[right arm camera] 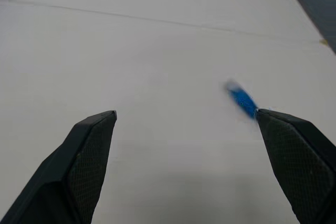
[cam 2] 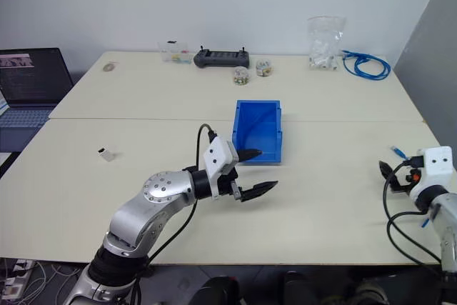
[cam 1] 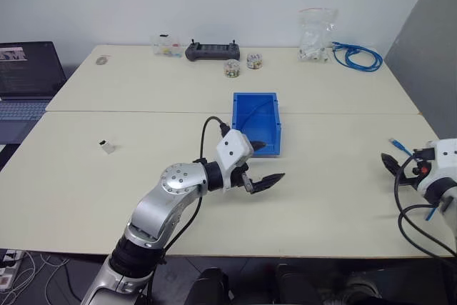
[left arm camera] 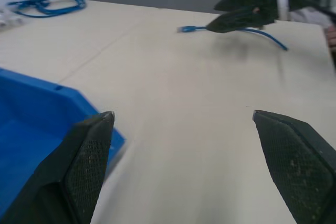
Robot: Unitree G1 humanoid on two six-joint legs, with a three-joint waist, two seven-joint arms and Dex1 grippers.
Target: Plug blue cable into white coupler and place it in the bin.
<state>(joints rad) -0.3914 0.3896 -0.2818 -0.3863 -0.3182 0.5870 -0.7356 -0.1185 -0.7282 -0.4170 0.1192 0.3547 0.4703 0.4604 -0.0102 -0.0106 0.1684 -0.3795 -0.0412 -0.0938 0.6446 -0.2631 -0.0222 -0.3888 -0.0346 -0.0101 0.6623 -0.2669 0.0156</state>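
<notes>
The blue bin (cam 1: 255, 125) stands open at the middle of the table. My left gripper (cam 1: 266, 163) hovers open just in front of its near right corner, holding nothing; the bin's wall (left arm camera: 31, 129) lies beside one finger. The blue cable (cam 1: 398, 146) lies near the table's right edge, its plug end (right arm camera: 241, 99) just ahead of my right gripper (cam 1: 393, 168), which is open and empty. From the left wrist, the right gripper (left arm camera: 239, 13) hangs over the cable (left arm camera: 191, 28). The white coupler (cam 1: 107, 146) sits alone far to the left.
At the back of the table are a coiled bundle of blue cables (cam 1: 357, 56), a clear bag of white parts (cam 1: 316, 33), a black controller (cam 1: 212, 51), two small jars (cam 1: 231, 68) and a clear box (cam 1: 168, 47). A laptop (cam 1: 25, 76) sits at the far left.
</notes>
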